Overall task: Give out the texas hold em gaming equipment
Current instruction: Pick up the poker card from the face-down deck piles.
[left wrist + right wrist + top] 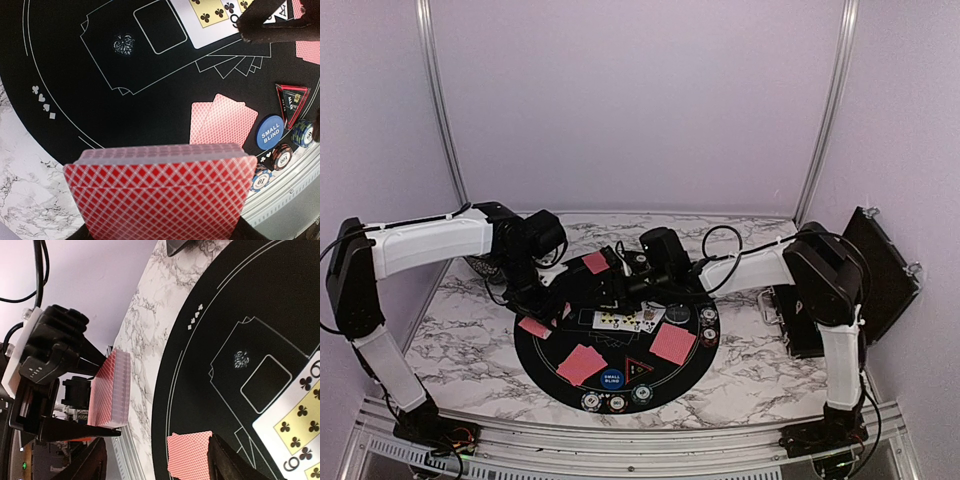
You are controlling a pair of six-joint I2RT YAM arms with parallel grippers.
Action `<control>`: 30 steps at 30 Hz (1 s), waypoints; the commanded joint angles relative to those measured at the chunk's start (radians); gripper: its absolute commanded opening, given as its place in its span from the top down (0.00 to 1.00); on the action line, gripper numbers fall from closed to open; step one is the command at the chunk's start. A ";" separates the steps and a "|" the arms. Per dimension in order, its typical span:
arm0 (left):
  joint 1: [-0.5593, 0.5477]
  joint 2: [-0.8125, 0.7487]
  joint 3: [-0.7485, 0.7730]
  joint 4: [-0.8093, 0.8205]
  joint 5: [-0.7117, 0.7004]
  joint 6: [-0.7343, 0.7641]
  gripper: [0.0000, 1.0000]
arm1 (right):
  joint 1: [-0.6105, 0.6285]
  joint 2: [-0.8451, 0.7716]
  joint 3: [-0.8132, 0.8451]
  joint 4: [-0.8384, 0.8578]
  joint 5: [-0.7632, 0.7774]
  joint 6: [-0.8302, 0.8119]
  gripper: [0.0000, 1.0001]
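Above the left part of the black mat (75, 75), inside its rim, the deck of red-backed cards (160, 200) is held clear of the surface. It is clamped at its two ends by the left gripper (116, 392), which is closed firmly onto the stack. The right gripper (157, 445) is positioned close by, its jaws spread wide with nothing pinched. A single red-backed card (187, 456) is seen between them on the mat; whether a finger touches it cannot be told. Face-up cards (210, 17) are laid at the mat's centre.

A spill is judged the main risk. The stack is gripped only by its ends, so several cards could be dragged off together when one is drawn. The two grippers could also be knocked together.

The deck is tilted, its back turned toward the left wrist camera and its free long edge pointed toward the mat. Its long axis is judged to run from finger to finger, roughly parallel to the table.
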 commanded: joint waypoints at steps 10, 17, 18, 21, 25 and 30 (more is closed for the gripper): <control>-0.022 0.001 0.039 -0.035 0.018 0.018 0.44 | 0.015 0.085 0.024 0.340 -0.135 0.278 0.31; -0.023 -0.007 0.043 -0.037 0.016 0.017 0.44 | 0.037 0.139 0.061 0.386 -0.155 0.335 0.31; -0.023 -0.007 0.044 -0.037 0.016 0.019 0.44 | 0.042 0.146 0.072 0.388 -0.158 0.338 0.31; -0.023 -0.009 0.045 -0.036 0.016 0.018 0.44 | 0.051 0.163 0.104 0.390 -0.161 0.344 0.31; -0.023 -0.012 0.039 -0.037 0.016 0.017 0.44 | 0.061 0.180 0.128 0.390 -0.161 0.351 0.31; -0.023 -0.016 0.038 -0.037 0.013 0.018 0.44 | 0.072 0.205 0.160 0.369 -0.160 0.346 0.31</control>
